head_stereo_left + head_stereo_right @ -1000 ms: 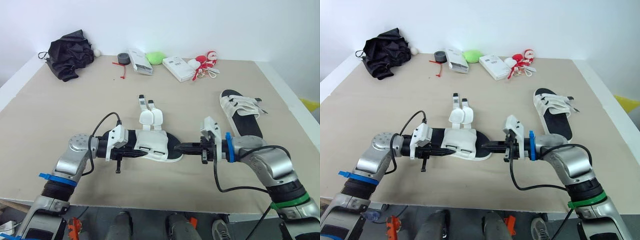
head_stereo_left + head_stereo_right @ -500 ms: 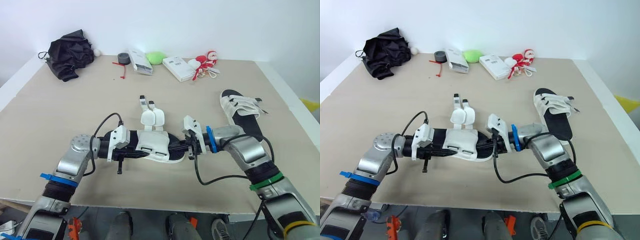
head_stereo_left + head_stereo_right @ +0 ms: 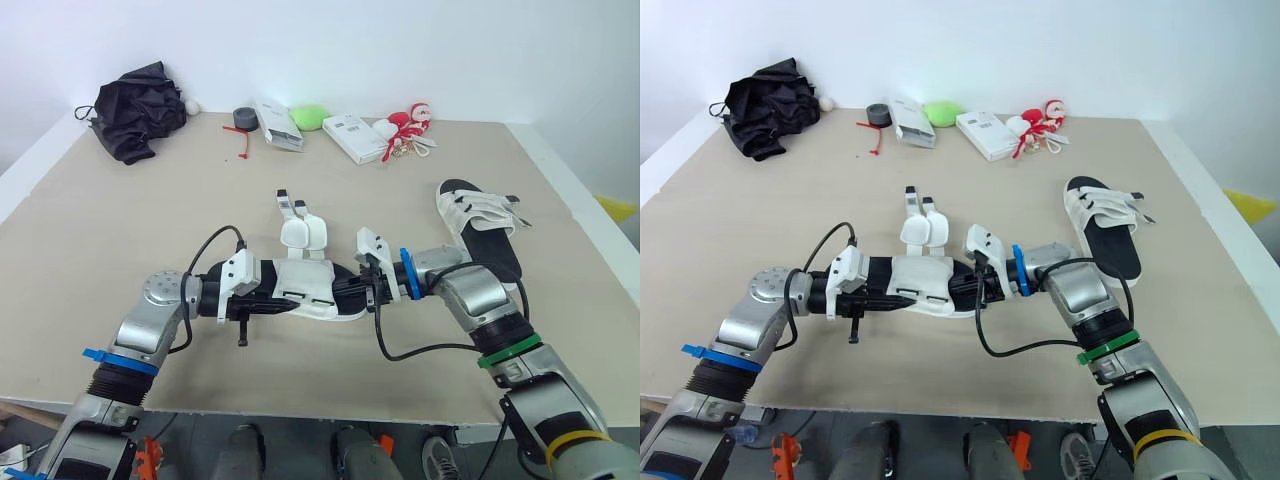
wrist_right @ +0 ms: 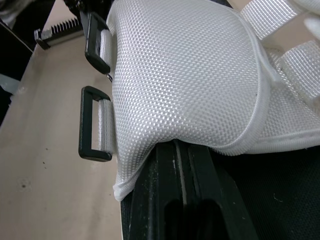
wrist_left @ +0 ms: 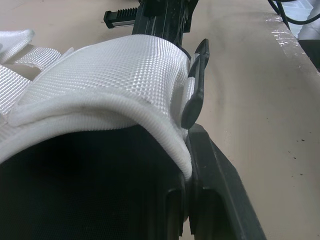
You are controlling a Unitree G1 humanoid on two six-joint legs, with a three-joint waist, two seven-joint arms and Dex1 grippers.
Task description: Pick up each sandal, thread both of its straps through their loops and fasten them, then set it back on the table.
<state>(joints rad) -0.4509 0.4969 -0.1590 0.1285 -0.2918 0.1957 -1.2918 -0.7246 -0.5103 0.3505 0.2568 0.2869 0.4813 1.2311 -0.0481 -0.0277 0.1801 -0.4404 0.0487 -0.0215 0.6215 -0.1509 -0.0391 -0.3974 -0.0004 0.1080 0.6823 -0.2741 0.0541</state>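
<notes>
I clamp the open sandal (image 3: 305, 285) with left end effector (image 3: 270, 300), right end effector (image 3: 350, 288) shut under its upper | straps (image 3: 300, 232) loose, not threaded | other sandal (image 3: 478, 215), right of it, looks done

A robot test lab, apparently: bare white wall (image 3: 400, 50), plain beige tabletop (image 3: 120, 230), stray props along its far edge: black bag (image 3: 140, 95), tape roll (image 3: 246, 117).

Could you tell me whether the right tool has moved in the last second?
Yes. The right tool moved left, away from the other sandal, up to the held sandal.
</notes>
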